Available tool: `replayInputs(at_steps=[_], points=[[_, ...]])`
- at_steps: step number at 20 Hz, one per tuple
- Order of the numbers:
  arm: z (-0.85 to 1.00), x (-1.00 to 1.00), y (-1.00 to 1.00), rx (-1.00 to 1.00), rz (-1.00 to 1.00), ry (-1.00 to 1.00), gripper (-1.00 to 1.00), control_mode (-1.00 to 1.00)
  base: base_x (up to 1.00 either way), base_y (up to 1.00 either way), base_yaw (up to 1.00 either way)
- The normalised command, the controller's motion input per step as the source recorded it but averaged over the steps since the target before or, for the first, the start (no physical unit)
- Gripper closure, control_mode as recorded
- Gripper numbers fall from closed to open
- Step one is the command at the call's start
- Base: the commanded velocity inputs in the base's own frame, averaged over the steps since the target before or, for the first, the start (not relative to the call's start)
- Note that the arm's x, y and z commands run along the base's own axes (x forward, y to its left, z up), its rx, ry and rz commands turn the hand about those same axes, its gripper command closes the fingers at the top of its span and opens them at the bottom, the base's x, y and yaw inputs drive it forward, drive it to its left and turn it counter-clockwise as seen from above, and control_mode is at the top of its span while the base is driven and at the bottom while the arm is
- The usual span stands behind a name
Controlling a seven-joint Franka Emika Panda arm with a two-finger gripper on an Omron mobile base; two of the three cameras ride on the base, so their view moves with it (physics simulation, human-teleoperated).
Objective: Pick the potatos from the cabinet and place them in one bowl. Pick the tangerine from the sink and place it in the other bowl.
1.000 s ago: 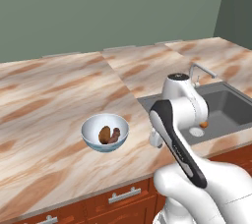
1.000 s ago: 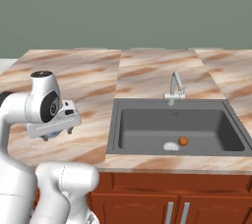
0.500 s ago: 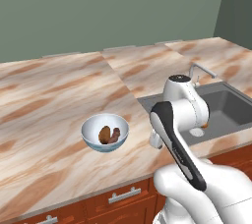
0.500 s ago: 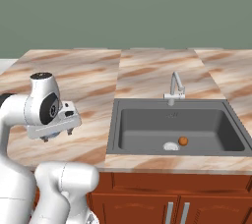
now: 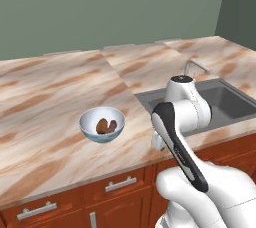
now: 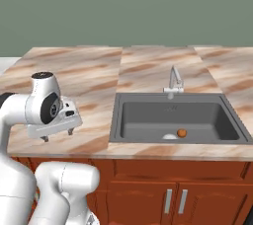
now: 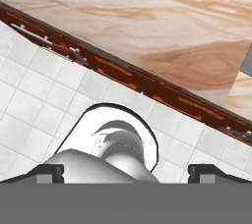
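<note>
Above the counter's front edge, between the bowl (image 5: 102, 124) and the sink (image 6: 178, 119), my gripper (image 6: 58, 134) hangs with its jaws spread wide and nothing between them. Compared with one second ago my whole body has rolled back a little from the counter, my arm is held nearly still and the jaws are as wide as before, while the bowl, the potatoes and the tangerine lie where they were. In the hand view my two fingertips (image 7: 49, 170) stand far apart at the bottom, and beyond them I see the marble counter (image 7: 147, 16), the red-brown cabinet front running as a slanted band, and the white floor tiles (image 7: 34, 95) below. So my hand is over the counter's edge and looks down past it. The counter around the bowl is bare on every side, and the strip of marble between bowl and sink is open too. The sink basin is wide and deep, with the faucet (image 6: 174, 78) at its back rim. I count one pale bowl with two potatoes (image 5: 106, 126) inside it, touching each other. I count one tangerine (image 6: 182, 132), on the sink floor near the front wall, just beside the silver drain (image 6: 170, 136). In the left base view my own arm covers the front part of the sink.
</note>
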Motion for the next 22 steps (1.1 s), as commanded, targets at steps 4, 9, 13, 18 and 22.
replayInputs(at_steps=[4, 9, 13, 18, 22], points=[[0.0, 0.0, 0.0, 0.0, 0.0, 0.0, -1.0, 1.0, -0.21, -0.49, 0.08], [0.0, 0.0, 0.0, 0.0, 0.0, 0.0, -1.0, 1.0, 0.14, -1.0, 0.21], [0.0, 0.0, 0.0, 0.0, 0.0, 0.0, -1.0, 1.0, -0.3, -1.0, 0.12], [0.0, 0.0, 0.0, 0.0, 0.0, 0.0, -1.0, 1.0, -0.18, -1.0, 0.02], [0.0, 0.0, 0.0, 0.0, 0.0, 0.0, -1.0, 1.0, -0.08, -1.0, 0.0]])
